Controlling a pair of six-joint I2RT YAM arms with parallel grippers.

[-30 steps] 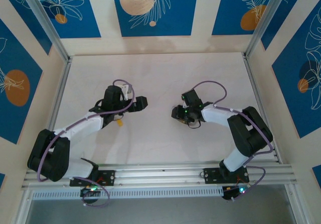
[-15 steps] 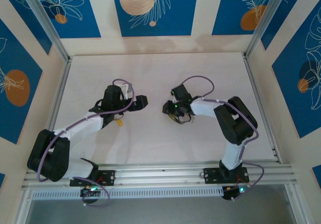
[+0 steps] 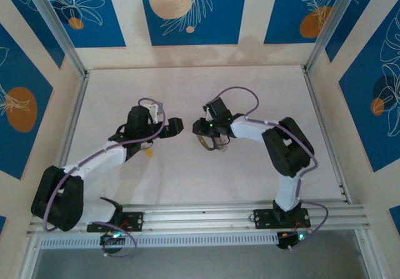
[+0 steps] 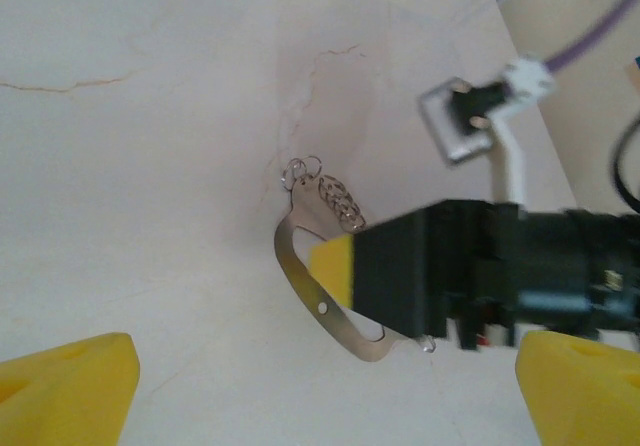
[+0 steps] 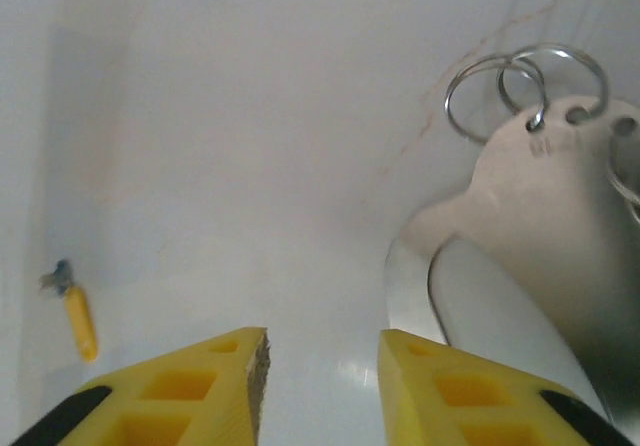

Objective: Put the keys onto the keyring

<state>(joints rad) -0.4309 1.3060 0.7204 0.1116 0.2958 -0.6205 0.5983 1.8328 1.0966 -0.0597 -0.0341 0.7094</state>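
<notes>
Change from a second ago: the right arm has swung leftward across the counter and folded tighter. This carried the right hand close to the left hand. The left arm has barely shifted.

1. right arm: reaches left from its base, forearm low over the counter.
2. left arm: stretched forward and to the right, its hand facing the right hand and apart from it.
3. left hand: fingers spread wide, nothing between them.
4. right hand: fingers partly parted, bare counter between them, nothing pinched. One yellow fingertip lies inside the curve of the keyring.
5. keyring: on the counter near its middle, at the right hand's tip.
6. small yellow item: on the counter, well apart from the keyring.
7. two wire rings: threaded through a hole at the keyring's end.
8. keys: a short string touching that same end.
</notes>
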